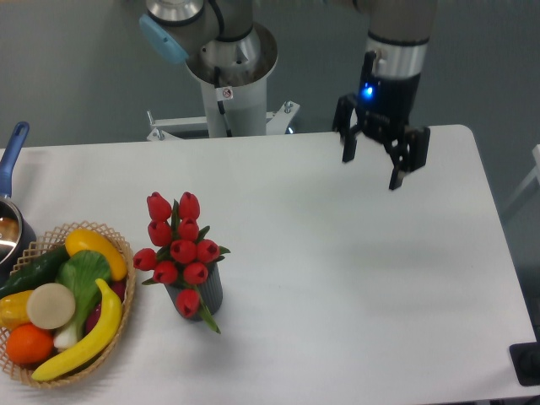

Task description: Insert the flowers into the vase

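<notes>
A bunch of red tulip flowers with green leaves stands in the small dark grey vase on the left half of the table. One bud hangs low over the front of the vase. My gripper hovers over the far right part of the table, well away from the flowers, pointing down. It is open and holds nothing.
A wicker basket of fruit and vegetables sits at the front left, close beside the vase. A metal pot with a blue handle is at the left edge. The arm's base column stands behind the table's far edge.
</notes>
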`<state>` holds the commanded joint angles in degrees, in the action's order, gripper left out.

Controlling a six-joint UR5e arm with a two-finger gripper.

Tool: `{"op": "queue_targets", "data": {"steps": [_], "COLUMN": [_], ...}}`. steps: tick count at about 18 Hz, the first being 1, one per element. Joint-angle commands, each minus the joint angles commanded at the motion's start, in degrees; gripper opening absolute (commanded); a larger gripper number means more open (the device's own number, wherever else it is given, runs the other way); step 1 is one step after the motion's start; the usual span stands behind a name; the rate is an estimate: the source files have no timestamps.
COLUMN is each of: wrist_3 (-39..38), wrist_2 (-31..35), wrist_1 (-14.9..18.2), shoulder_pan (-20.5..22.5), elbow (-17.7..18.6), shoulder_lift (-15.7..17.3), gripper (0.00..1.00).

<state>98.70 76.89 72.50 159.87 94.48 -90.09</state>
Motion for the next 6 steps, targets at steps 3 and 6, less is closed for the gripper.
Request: {"op": "queue_targets", "data": {"steps": [3,6], "wrist_3": [0.09,0.09], "wrist_2": [0.36,0.36], "wrist_1": [0.36,0.89], "shoulder_pan": [0.0,-0.35], "elbow": [0.17,0.52], "shoulder_lift": [0.35,0.53], "gripper": [1.0,1.0]}}
